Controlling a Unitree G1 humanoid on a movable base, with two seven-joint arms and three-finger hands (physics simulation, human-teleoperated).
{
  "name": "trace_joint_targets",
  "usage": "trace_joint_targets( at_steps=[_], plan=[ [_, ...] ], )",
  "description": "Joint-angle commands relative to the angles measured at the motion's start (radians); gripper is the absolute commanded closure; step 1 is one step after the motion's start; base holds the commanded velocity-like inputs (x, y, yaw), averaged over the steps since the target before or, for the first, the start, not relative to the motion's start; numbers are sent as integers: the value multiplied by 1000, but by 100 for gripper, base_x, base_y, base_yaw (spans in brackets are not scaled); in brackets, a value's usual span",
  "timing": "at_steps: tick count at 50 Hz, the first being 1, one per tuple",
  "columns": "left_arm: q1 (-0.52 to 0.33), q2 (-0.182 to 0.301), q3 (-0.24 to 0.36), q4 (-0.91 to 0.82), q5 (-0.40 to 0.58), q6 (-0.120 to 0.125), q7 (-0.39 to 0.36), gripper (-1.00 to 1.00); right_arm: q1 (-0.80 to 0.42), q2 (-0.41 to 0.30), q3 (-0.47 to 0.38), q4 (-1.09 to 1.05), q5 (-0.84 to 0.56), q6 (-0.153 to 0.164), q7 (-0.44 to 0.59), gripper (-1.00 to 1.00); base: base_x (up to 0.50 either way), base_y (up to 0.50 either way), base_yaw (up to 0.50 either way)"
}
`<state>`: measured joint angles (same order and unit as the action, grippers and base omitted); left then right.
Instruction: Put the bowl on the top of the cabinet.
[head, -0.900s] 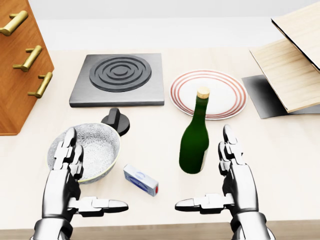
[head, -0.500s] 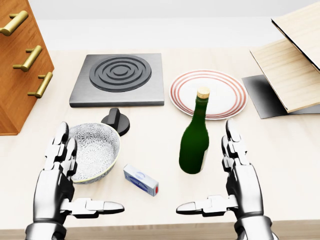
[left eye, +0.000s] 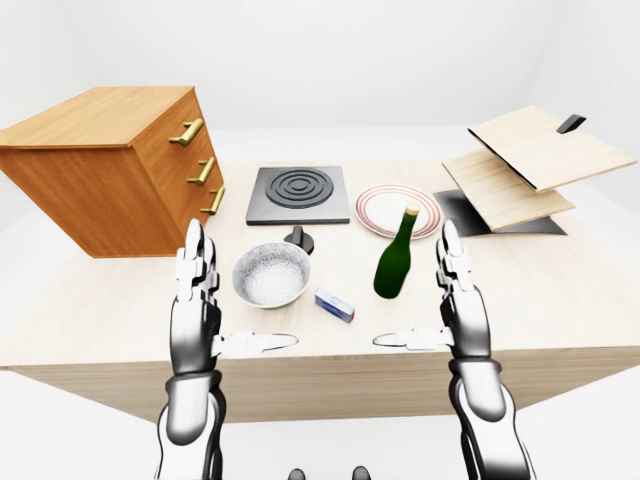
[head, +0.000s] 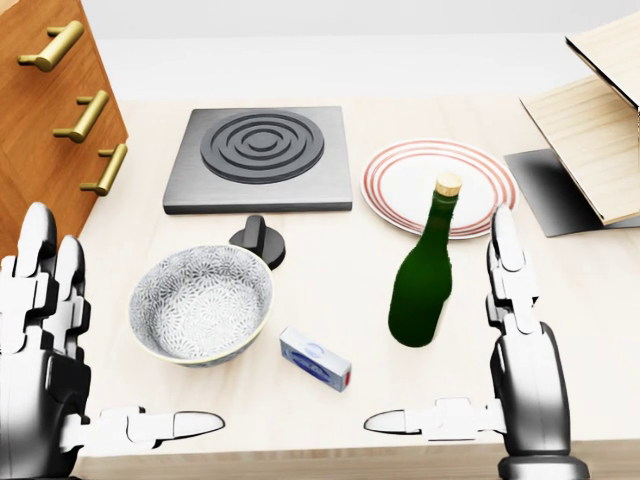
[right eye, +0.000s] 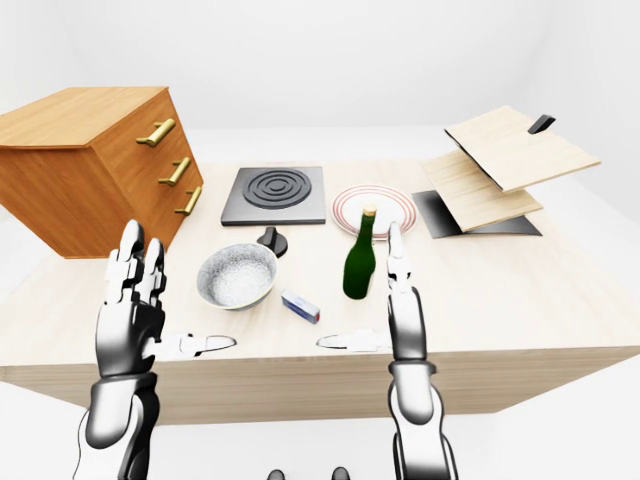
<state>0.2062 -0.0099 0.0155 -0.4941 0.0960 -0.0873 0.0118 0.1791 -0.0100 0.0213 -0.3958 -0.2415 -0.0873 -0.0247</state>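
Observation:
A grey patterned bowl (head: 200, 305) sits upright on the light wooden table (head: 330, 275), in the lower left of the head view. The wooden cabinet (left eye: 100, 165) with three brass handles stands at the left, and its flat top shows in the left-eye view. My left hand (head: 125, 325) is open just left of the bowl, fingers up and thumb pointing right, apart from it. My right hand (head: 455, 345) is open at the lower right, beside a green bottle (head: 422, 280).
A dark burner slab (head: 262, 160) and a black knob (head: 258, 240) lie above the bowl. A red-striped plate (head: 440, 185) lies behind the bottle. A small blue-white box (head: 315, 360) lies right of the bowl. Wooden boards (head: 590, 130) on a dark mat stand at the right.

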Motion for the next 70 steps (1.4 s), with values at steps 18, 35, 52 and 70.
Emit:
trace_joint_targets(
  at_steps=[18, 35, 52, 70],
  plan=[
    [22, 1, -4, -51, 19, 0, 1, -100, 23, 3, 9, -55, -31, 0, 0, -100, 0, 50, 0],
    [12, 1, -3, -36, 21, 0, 6, -100, 13, 2, 5, -21, -25, 0, 0, -100, 0, 50, 0],
    [15, 3, -5, -37, 20, 0, 0, -100, 16, 2, 12, -35, -31, 0, 5, -100, 0, 50, 0],
    [13, 1, -6, -36, 20, 0, 1, -100, 9, 1, 7, -20, -24, 0, 6, -100, 0, 50, 0]
  ],
)
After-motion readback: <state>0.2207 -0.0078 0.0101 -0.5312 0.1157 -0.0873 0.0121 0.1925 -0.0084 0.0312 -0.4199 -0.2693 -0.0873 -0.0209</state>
